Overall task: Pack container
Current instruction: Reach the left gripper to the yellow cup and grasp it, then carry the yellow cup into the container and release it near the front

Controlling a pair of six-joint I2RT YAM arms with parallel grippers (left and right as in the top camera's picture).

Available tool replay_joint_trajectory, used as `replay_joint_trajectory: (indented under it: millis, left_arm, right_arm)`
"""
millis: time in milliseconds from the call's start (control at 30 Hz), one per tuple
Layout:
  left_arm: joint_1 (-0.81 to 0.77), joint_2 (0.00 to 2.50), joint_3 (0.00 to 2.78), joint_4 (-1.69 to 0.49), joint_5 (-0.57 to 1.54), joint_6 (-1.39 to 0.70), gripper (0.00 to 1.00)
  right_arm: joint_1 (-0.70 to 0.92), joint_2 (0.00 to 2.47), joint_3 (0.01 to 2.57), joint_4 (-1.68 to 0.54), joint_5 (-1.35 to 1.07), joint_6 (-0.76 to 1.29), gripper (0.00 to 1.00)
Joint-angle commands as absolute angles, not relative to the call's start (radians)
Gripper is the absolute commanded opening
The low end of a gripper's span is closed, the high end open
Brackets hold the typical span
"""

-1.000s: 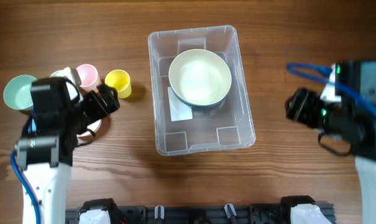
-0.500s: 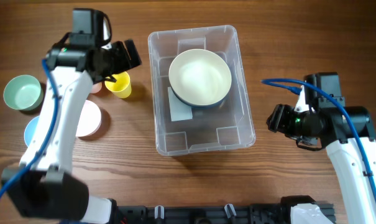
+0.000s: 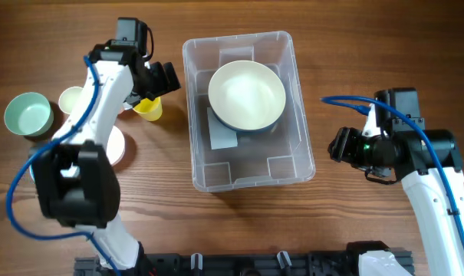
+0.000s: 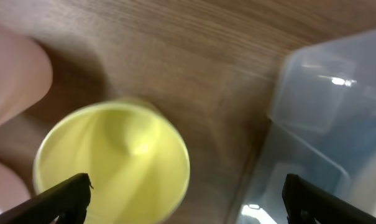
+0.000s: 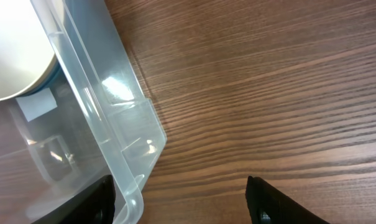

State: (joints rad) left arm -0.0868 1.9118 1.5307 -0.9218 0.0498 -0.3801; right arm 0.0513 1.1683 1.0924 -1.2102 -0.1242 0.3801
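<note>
Overhead: clear container (image 3: 251,159) (pale bowl (image 3: 247,96) inside)

The left arm (image 3: 90,126) is extended far forward from its base at the near edge. Its wrist is turned toward the centre, so that the left end effector (image 3: 156,89) is directed inward and downward. In the left wrist view its fingers (image 4: 63,198) are seen spread wide apart. The right arm (image 3: 435,199) is folded closer to its base, with the right end effector (image 3: 343,146) directed toward the centre and its fingers (image 5: 100,202) likewise held well apart.
</note>
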Motion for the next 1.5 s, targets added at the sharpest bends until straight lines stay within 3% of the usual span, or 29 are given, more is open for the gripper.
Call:
replay_joint_trajectory:
  millis: [0, 67, 133, 267, 433, 633, 700, 1100, 1333, 1467]
  left_arm:
    - [-0.087, 1.971, 1.548, -0.882, 0.039, -0.376, 1.0]
    - [-0.087, 1.996, 1.548, -0.866, 0.039, -0.38, 0.98]
    - [-0.087, 2.014, 1.548, -0.854, 0.039, -0.382, 0.88]
    - [-0.087, 2.025, 1.548, -0.84, 0.039, -0.406, 0.52]
    - [-0.088, 2.025, 1.548, -0.854, 0.04, -0.406, 0.27]
    - [-0.088, 2.025, 1.548, -0.871, 0.04, -0.405, 0.13]
    - [-0.088, 2.024, 1.548, -0.874, 0.039, -0.405, 0.04]
    - [-0.114, 1.806, 1.553, -0.902, 0.039, -0.403, 0.04]
    - [-0.277, 1.521, 1.553, -0.944, 0.032, -0.339, 0.04]
    - [-0.443, 1.468, 1.553, -0.984, 0.035, -0.291, 0.04]
  right_arm:
    - [0.053, 1.177, 1.084, -1.211, -0.136, 0.368, 0.68]
    - [0.053, 1.177, 1.084, -1.213, -0.136, 0.367, 0.68]
    - [0.053, 1.177, 1.084, -1.213, -0.136, 0.368, 0.69]
    - [0.053, 1.177, 1.084, -1.214, -0.136, 0.367, 0.68]
    - [0.053, 1.177, 1.084, -1.214, -0.136, 0.367, 0.68]
    - [0.053, 1.177, 1.084, -1.216, -0.136, 0.367, 0.68]
    - [0.053, 1.177, 1.084, -1.216, -0.136, 0.37, 0.68]
    - [0.053, 1.177, 1.084, -1.212, -0.135, 0.396, 0.68]
    - [0.044, 1.176, 1.084, -1.145, 0.035, 0.526, 0.68]
    - [-0.034, 1.177, 1.084, -1.13, 0.006, 0.551, 0.68]
